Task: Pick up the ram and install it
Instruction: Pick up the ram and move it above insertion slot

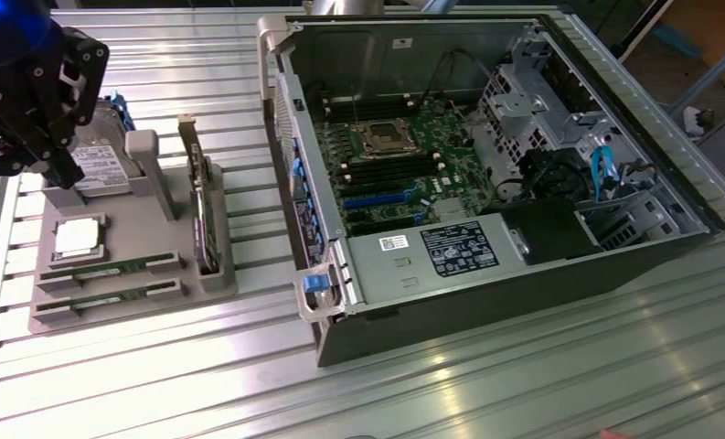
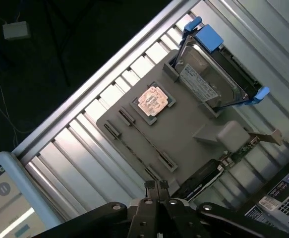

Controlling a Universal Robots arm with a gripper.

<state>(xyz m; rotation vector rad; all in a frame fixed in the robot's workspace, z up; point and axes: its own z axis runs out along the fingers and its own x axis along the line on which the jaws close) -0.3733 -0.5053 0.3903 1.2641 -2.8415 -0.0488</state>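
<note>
Ram (image 1: 109, 267) is standing on its long edge in a slot of the grey holder (image 1: 131, 322), toward eight o'clock in the exterior view. Its twin stick (image 1: 103, 299) is sitting just beside it at its six o'clock, and the square processor chip (image 1: 79, 236) is sitting at its twelve o'clock. The tool (image 1: 59, 172) is hanging above the holder's other end, near ten o'clock, over the hard drive (image 1: 100, 165). Its jaws are pressing together and carrying nothing, as the wrist view is also showing, where the tool (image 2: 156, 187) is looking down on the ram (image 2: 146, 139) as a thin line. By my reading the work is sitting at the approach stage of the pick: neither stick is being touched, and both are resting well apart from the open computer case (image 1: 337, 340), which is lying toward three o'clock on the ribbed worktop (image 1: 460, 389). The pick is calling for spread jaws, a position directly over one stick, and jaws lining up across the thin board so that they are closing on its flat faces. It is also calling for clearance from the twin and from the upright expansion card (image 1: 201, 215) at the holder's three o'clock side. Seating it is probably calling for keeping the stick upright and parallel to a slot on the motherboard (image 1: 399, 165).
</note>
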